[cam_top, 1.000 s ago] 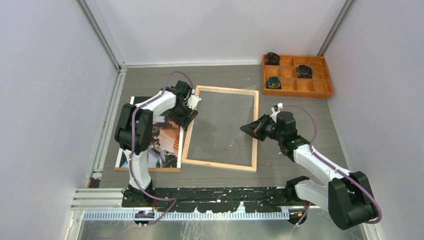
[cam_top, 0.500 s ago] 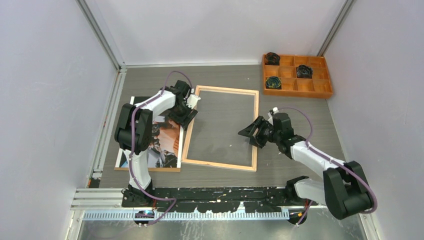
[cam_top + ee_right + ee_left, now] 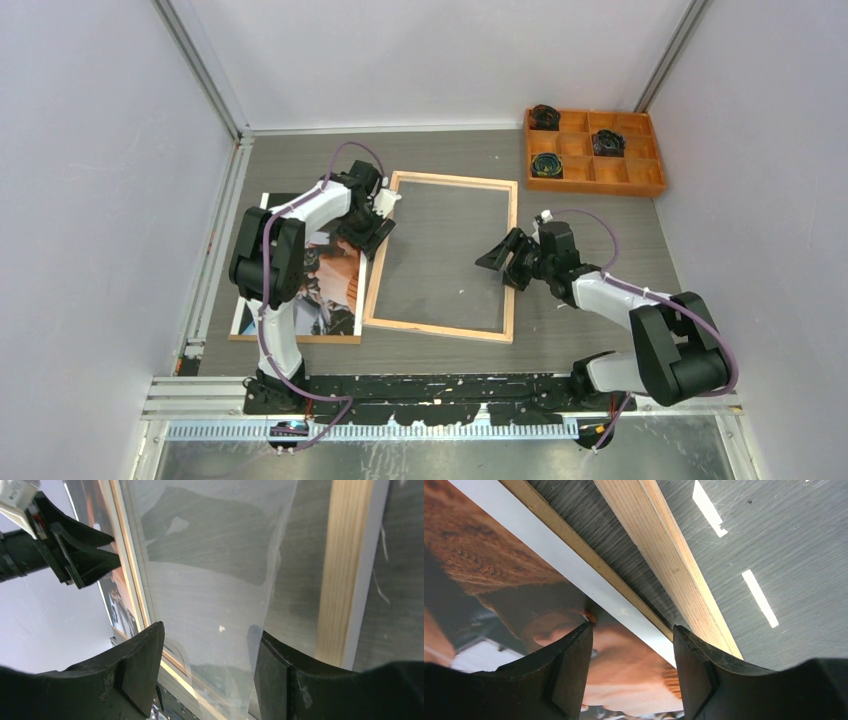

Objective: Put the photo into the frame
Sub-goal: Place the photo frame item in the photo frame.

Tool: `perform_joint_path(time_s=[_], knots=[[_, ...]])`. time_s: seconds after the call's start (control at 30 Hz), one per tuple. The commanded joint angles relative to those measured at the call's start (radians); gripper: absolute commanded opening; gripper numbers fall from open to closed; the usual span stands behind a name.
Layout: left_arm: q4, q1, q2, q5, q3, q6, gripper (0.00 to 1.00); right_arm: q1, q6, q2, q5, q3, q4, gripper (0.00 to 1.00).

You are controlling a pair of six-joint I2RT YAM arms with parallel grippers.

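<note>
While open over the long edge of the photo [image 3: 489,565], beside the frame [image 3: 664,555], leaves left gripper [image 3: 631,635] nearest; right gripper [image 3: 210,635] open too, farther.

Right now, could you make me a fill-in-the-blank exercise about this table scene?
1. The dark orange-brown paper photo lies picture side ___.
2. The thin light-wood rectangular frame lies on the photo's ___ side.
3. The left gripper hovers at the photo's edge with jaws ___.
4. The orange compartment tray holds ___ dark round items.
Missing words: up, right, open, three.
</note>
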Motion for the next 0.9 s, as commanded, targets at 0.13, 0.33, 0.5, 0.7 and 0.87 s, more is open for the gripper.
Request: perform_joint_path(time_s=[0.13,0.33,0.5,0.7,0.87], knots=[[-0.015,0.005,-0.018,0.024,0.043,0.016,0.61,-0.013,-0.038,0.133,-0.014,0.112,0.179,0.67],[-0.017,0.008,-0.016,0.021,0.045,0.020,0.61,-0.023,-0.011,0.182,0.022,0.124,0.257,0.64],[-0.024,0.015,-0.023,0.029,0.051,0.018,0.61,-0.029,-0.001,0.160,0.026,0.130,0.251,0.28],[-0.036,0.040,-0.031,0.071,0.059,0.008,0.61,-0.031,0.043,0.065,-0.012,0.122,0.312,0.02],[-0.047,0.063,-0.039,0.107,0.074,-0.009,0.61,-0.031,0.072,0.019,-0.058,0.164,0.285,0.01]])
